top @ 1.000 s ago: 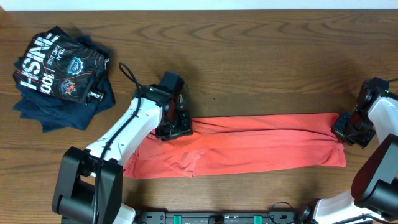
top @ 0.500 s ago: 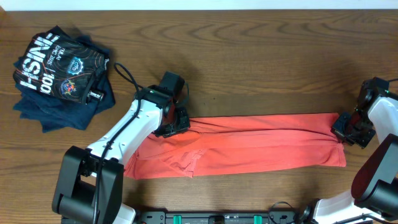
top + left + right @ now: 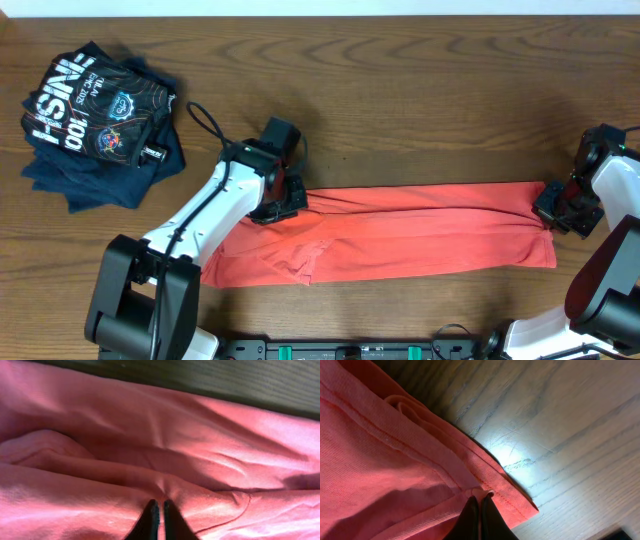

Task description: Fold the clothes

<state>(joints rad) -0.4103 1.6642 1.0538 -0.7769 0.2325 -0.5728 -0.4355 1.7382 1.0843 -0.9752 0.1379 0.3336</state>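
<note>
Shirt [image 3: 400, 235]: red-orange, a long narrow band across the near table [image 3: 420, 100] | Left gripper [image 3: 283, 203]: jaws pinched on a fabric ridge in from its far edge, toward the left end | Right gripper [image 3: 555, 210]: clamped on the hem corner, right end | Why: likely gripping both ends to lift it taut for folding | Dark shirts [image 3: 95, 120]: piled far left

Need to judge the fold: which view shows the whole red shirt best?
Overhead: the shirt shows whole, a long strip across the table. Left wrist shows only wrinkled folds; right wrist only a hemmed corner.
</note>
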